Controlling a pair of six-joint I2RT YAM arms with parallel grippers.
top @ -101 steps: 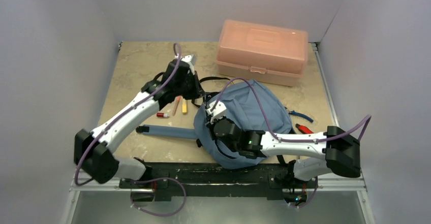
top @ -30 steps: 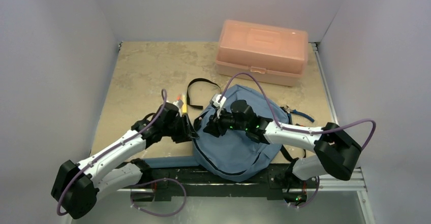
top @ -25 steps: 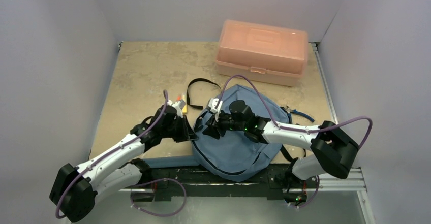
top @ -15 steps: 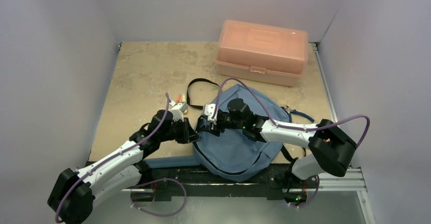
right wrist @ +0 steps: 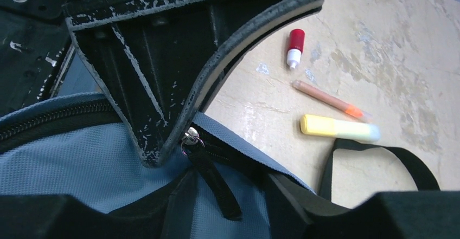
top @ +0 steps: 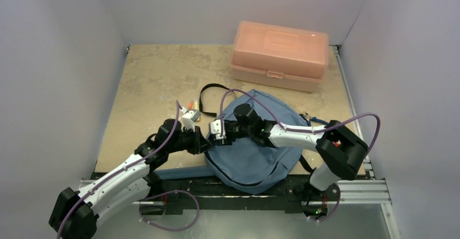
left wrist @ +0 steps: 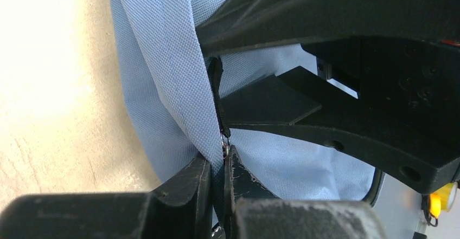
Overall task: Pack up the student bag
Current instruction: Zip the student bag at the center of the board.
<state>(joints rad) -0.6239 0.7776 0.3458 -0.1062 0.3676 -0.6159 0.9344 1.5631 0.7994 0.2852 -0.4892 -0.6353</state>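
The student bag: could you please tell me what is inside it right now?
Nothing inside the student bag can be seen: its blue fabric and dark zipper cover it. The yellow marker, pencil and red-capped tube lie outside, on the table.

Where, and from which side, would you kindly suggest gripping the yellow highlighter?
Likely near its yellow end, from above, fingers across the highlighter: it lies flat on the table, and the pencil and strap crowd its other end.
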